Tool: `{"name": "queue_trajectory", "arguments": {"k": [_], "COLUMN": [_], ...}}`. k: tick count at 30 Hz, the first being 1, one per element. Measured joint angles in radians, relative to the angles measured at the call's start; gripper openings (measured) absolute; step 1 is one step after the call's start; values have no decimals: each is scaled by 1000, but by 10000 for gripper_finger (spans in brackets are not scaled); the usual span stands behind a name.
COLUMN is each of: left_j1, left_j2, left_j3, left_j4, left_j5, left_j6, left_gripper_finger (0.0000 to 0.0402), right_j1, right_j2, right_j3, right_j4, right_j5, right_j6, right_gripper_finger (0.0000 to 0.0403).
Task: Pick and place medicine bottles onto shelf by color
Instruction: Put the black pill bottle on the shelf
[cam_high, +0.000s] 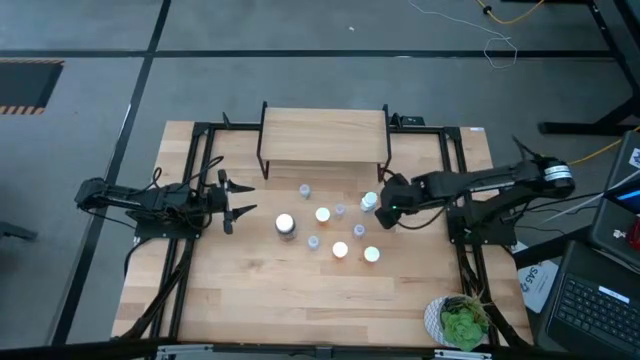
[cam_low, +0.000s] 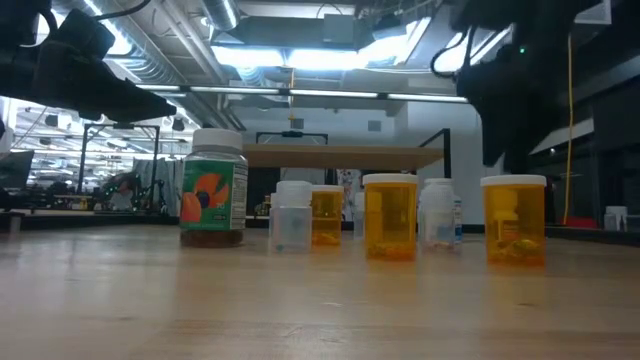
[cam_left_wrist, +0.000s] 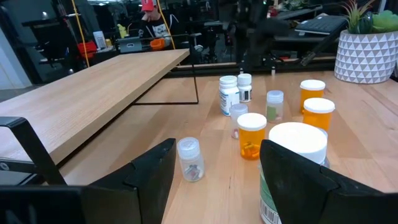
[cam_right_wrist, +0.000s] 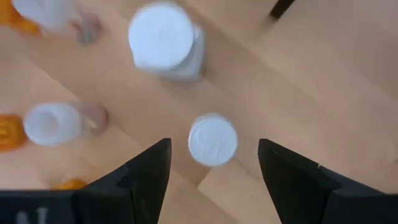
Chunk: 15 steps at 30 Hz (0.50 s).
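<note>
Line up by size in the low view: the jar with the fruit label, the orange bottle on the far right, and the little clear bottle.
1. Jar, largest.
2. Orange bottle.
3. Clear bottle, smallest.
They stand at different depths, so nearness may skew this.

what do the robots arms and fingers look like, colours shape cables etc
Both arms are dark, nearly black, built from slim jointed segments with black cables running along them. The right arm has a silvery grey cylindrical joint near its base. The left gripper and right gripper each carry two flat, matte black fingers with angular, wedge-like tips. No markings can be made out.
</note>
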Motion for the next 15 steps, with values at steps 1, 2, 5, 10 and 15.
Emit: {"name": "queue_trajectory", "arguments": {"k": [1, 2, 5, 10, 15], "left_j1": [0, 0, 0, 0, 0], "left_j2": [0, 0, 0, 0, 0], "left_j3": [0, 0, 0, 0, 0], "left_j4": [0, 0, 0, 0, 0], "left_j5": [0, 0, 0, 0, 0], "left_j6": [0, 0, 0, 0, 0], "left_gripper_finger": [229, 229, 229, 229, 229], "right_j1": [-4, -5, -7, -7, -7], "right_j2": [15, 28, 58, 103, 155], "right_j3": [0, 0, 0, 0, -1], "right_j4": [0, 1, 10, 12, 51], "right_j5": [-15, -29, -60, -58, -25], "right_j6": [-11, -16, -21, -20, -21], "right_gripper_finger": [243, 243, 243, 243, 243]}}
